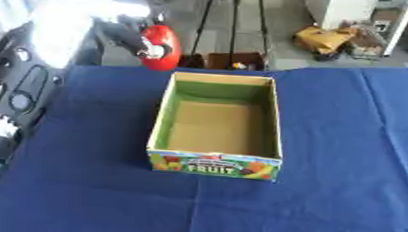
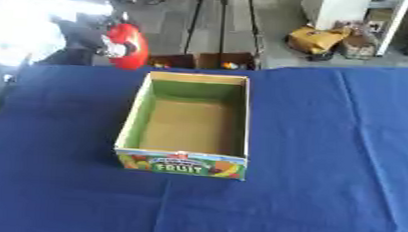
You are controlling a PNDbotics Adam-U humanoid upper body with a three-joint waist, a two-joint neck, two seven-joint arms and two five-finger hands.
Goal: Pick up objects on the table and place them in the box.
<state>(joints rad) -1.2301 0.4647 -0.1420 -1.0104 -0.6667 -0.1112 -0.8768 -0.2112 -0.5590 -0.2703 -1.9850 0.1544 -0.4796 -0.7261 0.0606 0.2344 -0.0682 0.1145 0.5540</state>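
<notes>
- Left robot hand [image 1: 150, 49] of mine is up at the far left edge of the desk [image 1: 346, 145], fingers curled round a red rounded object [image 1: 161, 46] that it holds above the desk's far edge.
- Its arm comes in from the lower left, washed out by bright glare.
- My right robot hand shows in neither view.
- Open cardboard box [image 1: 217, 123] sits in the middle of the blue-covered desk, green inside walls, brown floor, with a fruit label on its near side.
- Nothing lies inside the box that I can see.
- Red object is beyond the box's far left corner, apart from it.
</notes>
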